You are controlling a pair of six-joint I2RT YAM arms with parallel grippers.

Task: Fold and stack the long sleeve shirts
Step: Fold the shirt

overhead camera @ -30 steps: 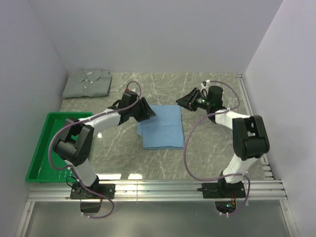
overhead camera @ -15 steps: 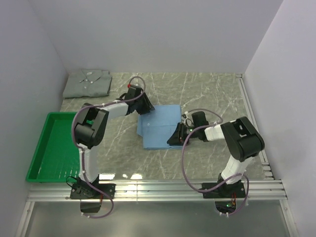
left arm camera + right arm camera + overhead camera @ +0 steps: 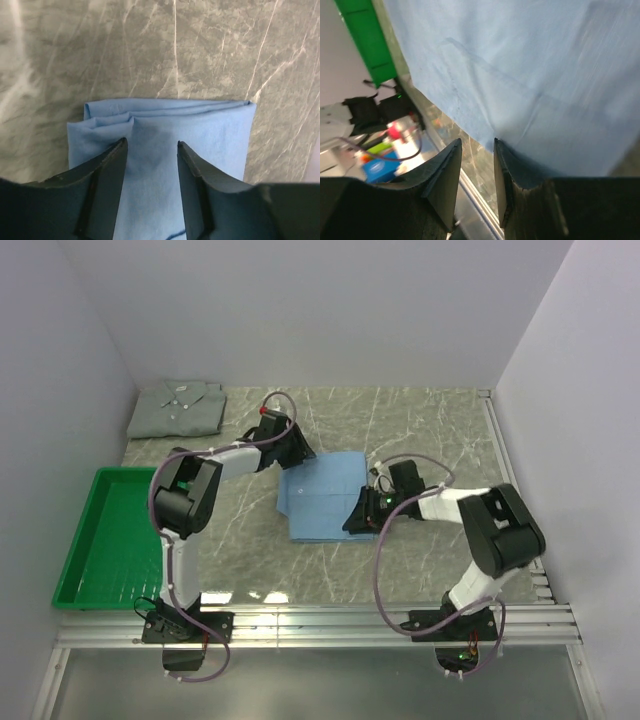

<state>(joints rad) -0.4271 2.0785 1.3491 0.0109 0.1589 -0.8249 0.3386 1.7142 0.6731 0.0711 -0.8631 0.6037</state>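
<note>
Light blue shirt lying folded on marble table, folded edge facing 12 o'clock. Left gripper reaching over it from 9 o'clock, jaws standing apart.

Top view: left gripper hides the far-left corner of the light blue shirt, and right gripper hides part of its right edge. Left wrist: shirt's near end is cut by the bottom edge, partly behind fingers. Right wrist: shirt runs off top and right, blurred there. Green tray left of shirt is cropped. Finger-to-cloth contact unclear.
</note>
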